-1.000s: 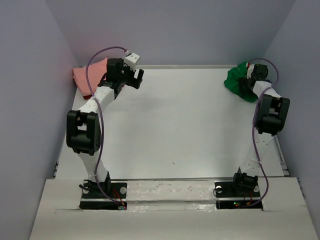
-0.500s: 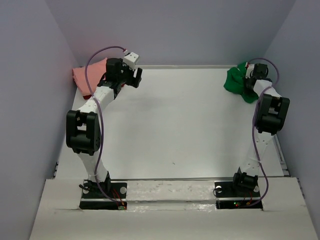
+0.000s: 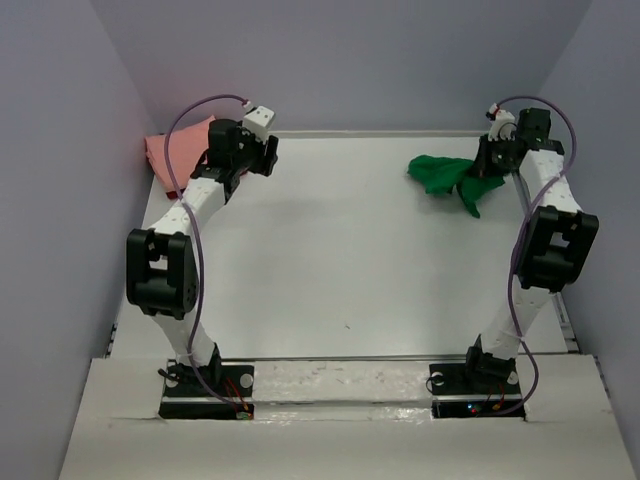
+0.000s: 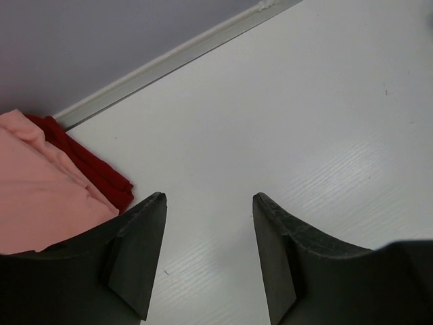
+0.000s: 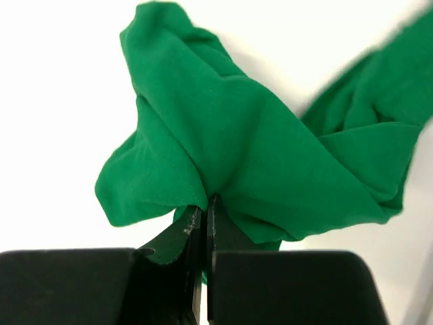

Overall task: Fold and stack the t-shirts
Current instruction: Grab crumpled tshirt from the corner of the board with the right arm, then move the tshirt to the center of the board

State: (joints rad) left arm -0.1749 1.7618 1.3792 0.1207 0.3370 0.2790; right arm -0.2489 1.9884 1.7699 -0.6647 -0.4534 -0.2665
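- R arm: right gripper [image 5: 205, 203] closed tight on a fold of the green tee [image 5: 257, 142], cloth pinched between the fingertips.
- Green tee bunched up near the far-right corner of the tabletop [image 3: 340, 260], trailing left from the gripper; can't tell how much of it rests on the surface.
- L arm: left gripper [image 4: 210, 200] partly open, nothing between the jaws, over bare tabletop near the far-left corner.
- Pink tee [image 4: 34, 183] at the far-left corner, lying on the dark red tee [image 4: 95, 169], whose edge pokes out beneath, just beside the left finger.
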